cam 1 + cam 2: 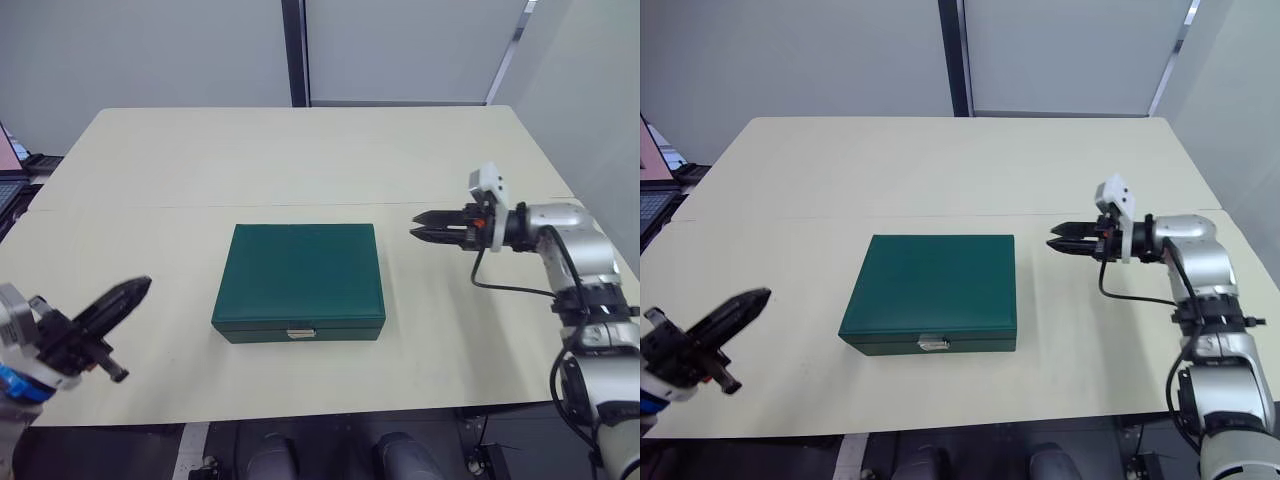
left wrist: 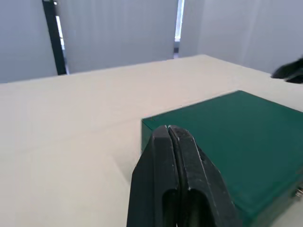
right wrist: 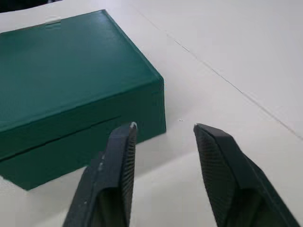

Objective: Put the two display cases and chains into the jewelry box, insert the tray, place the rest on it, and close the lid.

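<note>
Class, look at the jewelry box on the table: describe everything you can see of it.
The jewelry box is a dark green rectangular case with a matte, fabric-like surface. Its lid is shut and flat, with a seam line along the side. A small pale clasp sits on the front wall nearest the robot. It rests on the cream table, and nothing else touches it.

Pale table (image 1: 300,160) before grey partition panels (image 1: 150,50)

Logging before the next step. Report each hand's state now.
Left hand: closed, holding nothing.
Right hand: open, holding nothing, beside the closed green box.
</note>
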Motion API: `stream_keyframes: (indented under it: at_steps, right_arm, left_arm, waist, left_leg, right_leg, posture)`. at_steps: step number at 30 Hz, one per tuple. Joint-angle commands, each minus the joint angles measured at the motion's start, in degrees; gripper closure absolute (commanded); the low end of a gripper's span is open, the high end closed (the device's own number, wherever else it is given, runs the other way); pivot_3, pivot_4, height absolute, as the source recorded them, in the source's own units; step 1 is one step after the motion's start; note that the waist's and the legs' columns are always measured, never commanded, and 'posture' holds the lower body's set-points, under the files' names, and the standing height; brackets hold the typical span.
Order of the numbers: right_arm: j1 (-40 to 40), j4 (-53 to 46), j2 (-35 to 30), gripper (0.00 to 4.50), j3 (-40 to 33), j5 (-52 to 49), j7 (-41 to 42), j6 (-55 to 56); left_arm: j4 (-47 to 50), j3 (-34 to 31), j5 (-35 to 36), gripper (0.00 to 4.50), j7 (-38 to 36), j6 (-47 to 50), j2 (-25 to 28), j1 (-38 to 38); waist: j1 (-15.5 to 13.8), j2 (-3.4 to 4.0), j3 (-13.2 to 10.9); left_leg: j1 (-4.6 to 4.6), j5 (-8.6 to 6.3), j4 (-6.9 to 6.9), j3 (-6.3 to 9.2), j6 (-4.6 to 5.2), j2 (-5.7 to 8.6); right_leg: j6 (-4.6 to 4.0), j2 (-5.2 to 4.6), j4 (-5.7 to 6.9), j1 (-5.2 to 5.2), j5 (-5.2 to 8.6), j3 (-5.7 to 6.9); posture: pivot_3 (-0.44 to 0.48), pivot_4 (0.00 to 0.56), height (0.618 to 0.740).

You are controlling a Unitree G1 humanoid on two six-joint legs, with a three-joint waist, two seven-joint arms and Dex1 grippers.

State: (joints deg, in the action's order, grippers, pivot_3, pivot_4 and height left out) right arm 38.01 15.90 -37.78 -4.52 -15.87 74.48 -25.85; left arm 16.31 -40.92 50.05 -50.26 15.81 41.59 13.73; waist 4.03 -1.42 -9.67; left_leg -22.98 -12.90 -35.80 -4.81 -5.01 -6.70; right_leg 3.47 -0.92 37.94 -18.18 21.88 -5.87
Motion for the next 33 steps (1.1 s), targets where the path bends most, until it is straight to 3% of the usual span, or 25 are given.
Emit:
stream_keyframes:
  at_steps: [1, 5, 13, 20, 33]
  right_arm:
    - [-5.46, -7.25, -2.84, 1.43, -4.99, -3.30, -2.94, -2.18]
    - [-12.93, -11.04, -5.56, 0.08, -9.02, -4.33, -6.37, -1.73]
    - [-26.14, -15.00, -7.33, 0.00, -14.88, -8.11, -8.07, -0.47]
    - [-28.73, -15.62, -7.43, 0.00, -14.87, -8.52, -10.04, 1.51]
    - [-29.02, -16.57, -7.52, 0.00, -14.00, -10.08, -11.87, 1.22]
  left_arm:
    - [-5.86, 0.78, -1.41, 3.92, -0.96, 2.17, 3.77, -3.88]
    - [-16.09, 6.10, -9.29, 2.65, -0.44, 1.86, 8.17, -10.99]
    - [-28.45, 11.97, -14.93, 0.13, -6.47, -0.53, 9.62, -20.77]
    - [-32.98, 13.32, -17.86, 0.06, -9.94, -2.09, 9.28, -22.16]
    - [-30.37, 12.94, -18.37, 0.06, -10.89, -2.12, 8.90, -20.07]
  waist:
    - [-0.06, 0.01, 0.00]
    - [-0.47, 0.02, -0.01]
    - [-1.05, -0.01, 0.00]
    - [-0.95, -0.01, 0.00]
    - [-1.46, -0.01, 0.00]
  left_leg:
    - [0.00, 0.00, 0.00, -0.01, 0.00, -0.01]
    - [0.02, 0.00, -0.04, -0.02, 0.00, 0.01]
    - [0.00, 0.01, -0.03, -0.04, -0.02, -0.01]
    - [0.02, 0.01, -0.06, -0.04, -0.02, -0.01]
    - [0.00, 0.01, -0.08, -0.03, -0.02, -0.01]
  right_leg:
    - [0.00, 0.03, 0.00, -0.01, 0.00, -0.02]
    - [0.00, 0.03, 0.04, 0.00, 0.00, -0.05]
    - [0.01, 0.05, 0.04, -0.02, 0.00, -0.02]
    - [0.01, 0.06, 0.09, -0.01, 0.00, -0.02]
    - [0.01, 0.04, 0.09, 0.00, 0.00, -0.01]
  posture:
    - [0.000, 0.150, 0.740]
    - [0.000, 0.150, 0.740]
    - [0.000, 0.150, 0.740]
    - [0.000, 0.150, 0.740]
    - [0.000, 0.150, 0.740]
